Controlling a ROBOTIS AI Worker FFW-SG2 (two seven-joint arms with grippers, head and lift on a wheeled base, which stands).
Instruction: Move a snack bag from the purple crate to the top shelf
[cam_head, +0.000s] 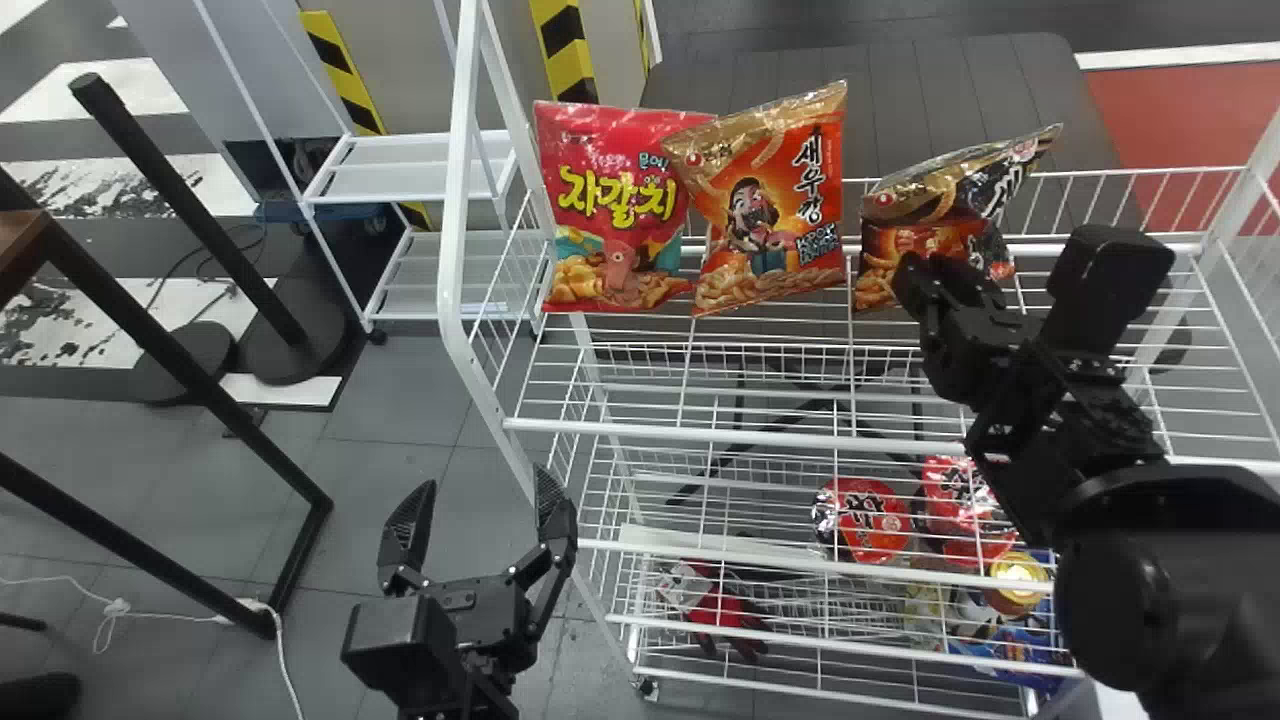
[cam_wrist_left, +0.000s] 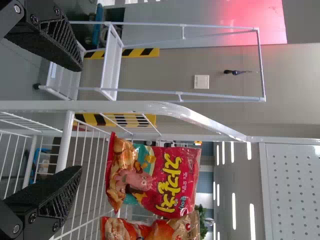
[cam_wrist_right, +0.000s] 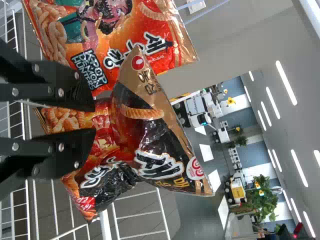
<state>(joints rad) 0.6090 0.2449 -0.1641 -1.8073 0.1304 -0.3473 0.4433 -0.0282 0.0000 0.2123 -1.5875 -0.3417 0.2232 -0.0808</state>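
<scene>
The right gripper (cam_wrist_right: 94, 120) is closed on a black-and-orange snack bag (cam_wrist_right: 150, 135), its two fingers pinching the pack at the waist so the film puckers around them. Above the pinch, the gold-and-black end flops over towards the robot's right; the orange lower part hangs down by the wires of the top shelf (cam_head: 680, 430). Whether its bottom edge touches them I cannot tell.

Next to it, towards the robot's left, stands an orange-and-gold snack bag (cam_head: 765, 200), and beyond that a pink-red snack bag (cam_head: 610, 215), the two overlapping near the back rail. The held one is roughly in line with them, a narrow gap between.

Farther out, the left gripper (cam_head: 482, 490) waits idle with its fingers wide apart and nothing between them, in front of the rack's left end. Lower in the rack are red packets (cam_head: 870, 520) and a gold-topped tub (cam_head: 1018, 580).

As for progress, the pick, the lift and the carry look done — the bag is at its destination. What seems left is to settle it on its base, ease the grip and back away. That soft, creased middle could let it fold or topple on release — a slow letting-go would suit it.
</scene>
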